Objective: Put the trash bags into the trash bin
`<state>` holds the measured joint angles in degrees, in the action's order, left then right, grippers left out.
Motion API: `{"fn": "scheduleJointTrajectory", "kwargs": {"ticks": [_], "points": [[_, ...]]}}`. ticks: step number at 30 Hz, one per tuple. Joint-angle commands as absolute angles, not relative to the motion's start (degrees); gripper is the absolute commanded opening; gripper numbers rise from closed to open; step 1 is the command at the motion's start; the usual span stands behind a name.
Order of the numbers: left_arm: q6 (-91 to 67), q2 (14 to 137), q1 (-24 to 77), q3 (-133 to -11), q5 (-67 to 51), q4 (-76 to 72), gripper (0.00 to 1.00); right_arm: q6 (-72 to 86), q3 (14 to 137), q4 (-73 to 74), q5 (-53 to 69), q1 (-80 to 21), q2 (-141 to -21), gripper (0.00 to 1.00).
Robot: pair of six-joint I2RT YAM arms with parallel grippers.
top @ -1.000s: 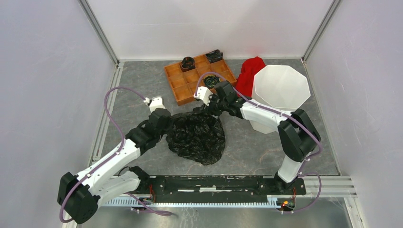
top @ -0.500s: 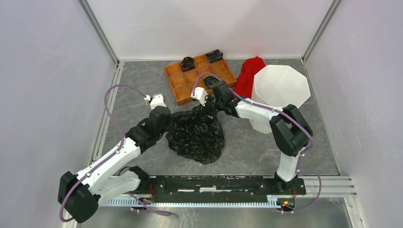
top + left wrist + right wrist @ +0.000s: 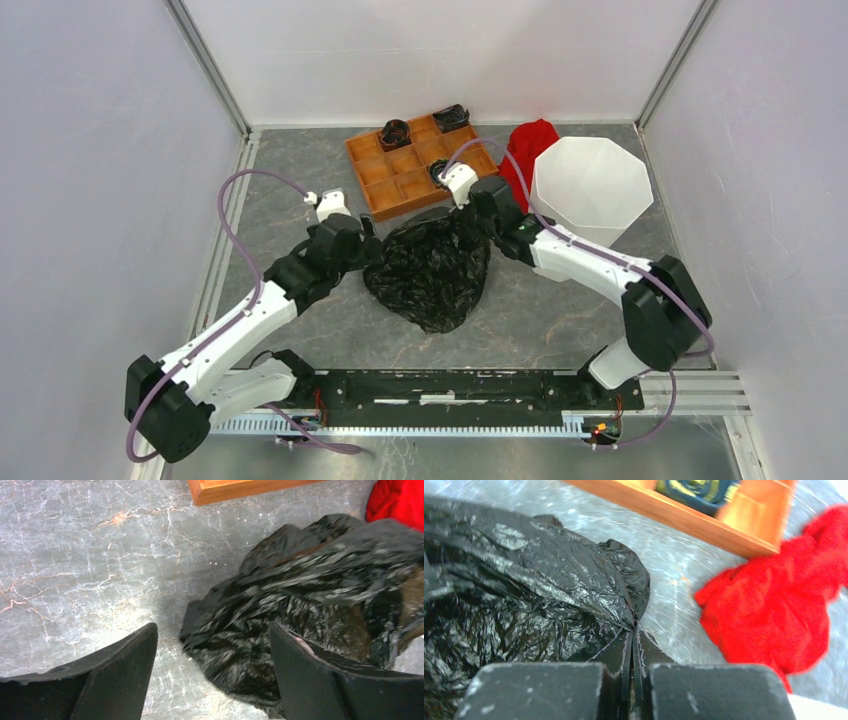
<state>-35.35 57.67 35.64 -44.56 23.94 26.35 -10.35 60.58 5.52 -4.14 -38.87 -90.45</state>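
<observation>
**One thin pinch on a slippery bag, with the bin standing apart**

Grey marbled bench (image 3: 300, 200) between pale walls carries everything. A large, thin, glossy black plastic bag (image 3: 432, 270) lies crumpled at its middle, between the two arms. It sits just in front of a flat orange-brown compartment tray (image 3: 400, 175) and to the left of the tall white plastic bin (image 3: 590, 185) with the eight-sided rim. Bag and bin are not touching. A rumpled red cloth (image 3: 525, 150) lies just beside the bin's far-left side.

The right tool (image 3: 633, 632) is pressed together, pinching a narrow fold at the bag's far-right edge. The left tool (image 3: 211, 635) stands spread wide at the bag's left edge, gripping nothing.

The hold looks slight. A glossy film caught by one small pleat could slide out once the bag's weight hangs from it. Carried by one corner, the bag would probably trail as a loose bunch. That bunch could drag over the red cloth or snag the bin's rim instead of dropping inside. The bin tapers to a narrow base, so a sideways pull from snagged plastic or a nudge from the right arm might tip it.
</observation>
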Motion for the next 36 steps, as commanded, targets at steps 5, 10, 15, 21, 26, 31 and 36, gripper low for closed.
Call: {"fn": "scheduleJointTrajectory", "kwargs": {"ticks": [5,10,15,21,26,31,36], "points": [[-45.73,53.29,35.42,-40.83,17.67,29.69,0.94,4.76,53.94,3.74,-18.95,-38.51,-84.59,0.0],[-54.38,51.4,35.42,-30.81,6.54,23.35,0.83,4.36,52.75,3.69,-17.9,-38.51,-83.35,0.0],[-60.06,54.52,35.47,-25.18,-1.3,13.44,0.77,3.85,50.87,2.54,-16.06,-38.42,-81.37,0.0],[-61.26,61.92,35.42,-27.32,-3.81,7.8,0.76,3.43,49.22,2.21,-15.55,-38.49,-80.04,0.0],[-63.18,67.4,35.26,-29.07,-3.06,4.74,0.75,3.34,49.31,1.94,-13.99,-38.53,-79.48,0.0],[-64.36,69.67,35.29,-29.75,-1.72,4.1,0.52,3.25,49.39,1.75,-12.34,-38.47,-79.29,0.0],[-64.91,69.17,35.24,-28.69,-0.18,4.34,0.43,3.25,49.14,1.99,-11.87,-38.53,-79.15,0.0]]}}
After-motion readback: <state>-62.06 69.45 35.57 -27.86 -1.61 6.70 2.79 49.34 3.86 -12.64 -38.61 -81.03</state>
